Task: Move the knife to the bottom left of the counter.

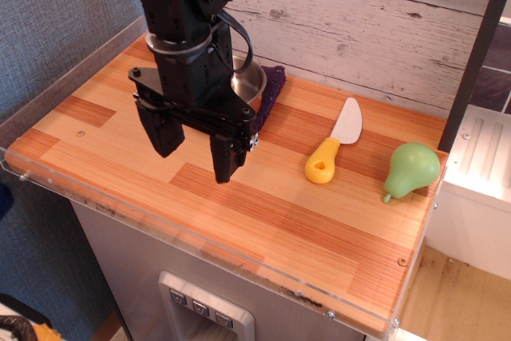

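The knife (pixel 334 149) lies flat on the right part of the wooden counter (pixel 263 221), its yellow handle toward the front and its white blade pointing back. My black gripper (pixel 196 153) hangs over the middle-left of the counter, well to the left of the knife. Its two fingers point down, stand apart, and hold nothing.
A green pear (pixel 411 169) lies near the counter's right edge, just right of the knife. A metal bowl (pixel 247 81) sits on a purple cloth (pixel 274 89) at the back, partly behind my arm. Clear acrylic edges the counter. A white unit (pixel 479 173) stands to the right.
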`<move>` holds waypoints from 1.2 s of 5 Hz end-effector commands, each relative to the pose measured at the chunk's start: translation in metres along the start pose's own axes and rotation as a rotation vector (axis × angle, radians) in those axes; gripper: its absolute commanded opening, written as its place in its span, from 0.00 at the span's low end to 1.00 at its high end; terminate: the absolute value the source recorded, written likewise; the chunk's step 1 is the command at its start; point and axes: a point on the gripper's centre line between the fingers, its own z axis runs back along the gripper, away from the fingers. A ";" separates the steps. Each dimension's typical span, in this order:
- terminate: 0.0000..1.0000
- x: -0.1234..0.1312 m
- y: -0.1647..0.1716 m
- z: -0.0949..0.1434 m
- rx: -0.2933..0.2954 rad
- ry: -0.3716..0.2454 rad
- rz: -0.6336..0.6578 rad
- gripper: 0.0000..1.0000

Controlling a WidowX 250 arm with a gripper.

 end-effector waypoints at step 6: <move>0.00 0.101 -0.050 -0.051 0.056 -0.007 0.093 1.00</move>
